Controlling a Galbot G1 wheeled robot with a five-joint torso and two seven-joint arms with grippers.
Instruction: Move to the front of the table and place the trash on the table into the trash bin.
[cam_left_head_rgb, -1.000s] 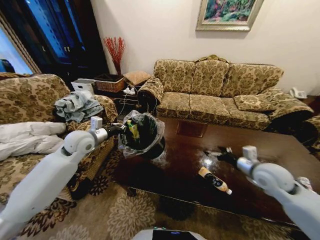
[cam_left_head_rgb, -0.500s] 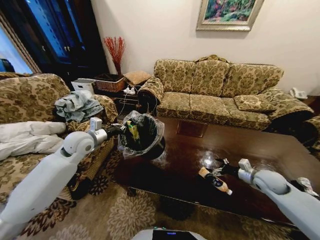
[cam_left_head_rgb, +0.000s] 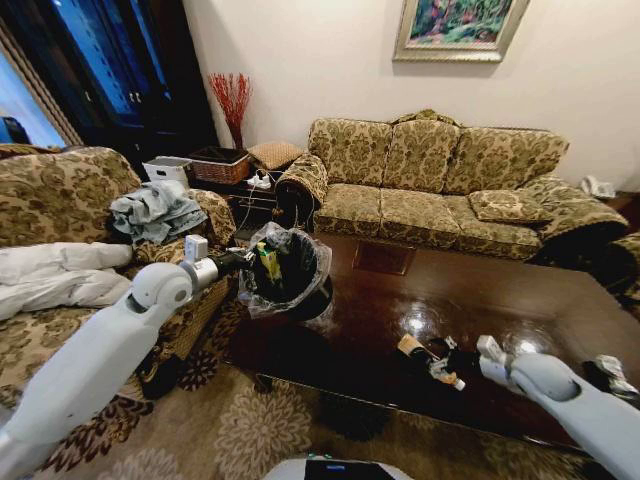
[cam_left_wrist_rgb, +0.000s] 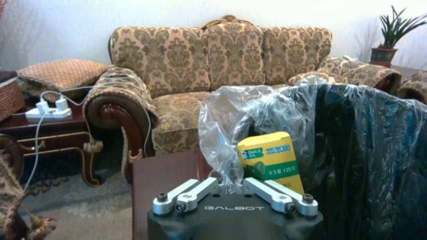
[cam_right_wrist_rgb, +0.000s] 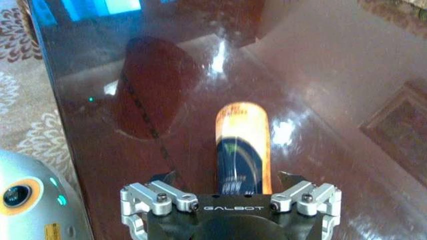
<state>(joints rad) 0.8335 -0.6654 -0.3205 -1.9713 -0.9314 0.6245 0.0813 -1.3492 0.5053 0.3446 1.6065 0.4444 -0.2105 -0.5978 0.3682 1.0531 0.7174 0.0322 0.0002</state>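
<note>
The trash bin (cam_left_head_rgb: 292, 272), black with a clear bag over its rim, hangs tilted over the table's (cam_left_head_rgb: 520, 290) left end. My left gripper (cam_left_head_rgb: 240, 262) is shut on its rim and bag (cam_left_wrist_rgb: 230, 181). Inside the bin stands a yellow and green box (cam_left_wrist_rgb: 269, 159). An orange-and-blue bottle (cam_left_head_rgb: 424, 356) lies on its side on the glossy dark table near the front edge. My right gripper (cam_right_wrist_rgb: 230, 181) is open and low over the table, one finger on each side of the bottle (cam_right_wrist_rgb: 241, 145). A small pale piece of trash (cam_left_head_rgb: 608, 368) lies at the table's right end.
Patterned sofas stand behind the table (cam_left_head_rgb: 440, 180) and on the left (cam_left_head_rgb: 60, 200). A wicker basket (cam_left_head_rgb: 220, 165) sits on a side table in the far corner. A power strip (cam_left_wrist_rgb: 47, 107) lies on that side table. Patterned carpet (cam_left_head_rgb: 240, 430) runs along the table's front edge.
My right gripper has come down and forward to the bottle, and its fingers now straddle it. The left arm with the bin has barely moved.
</note>
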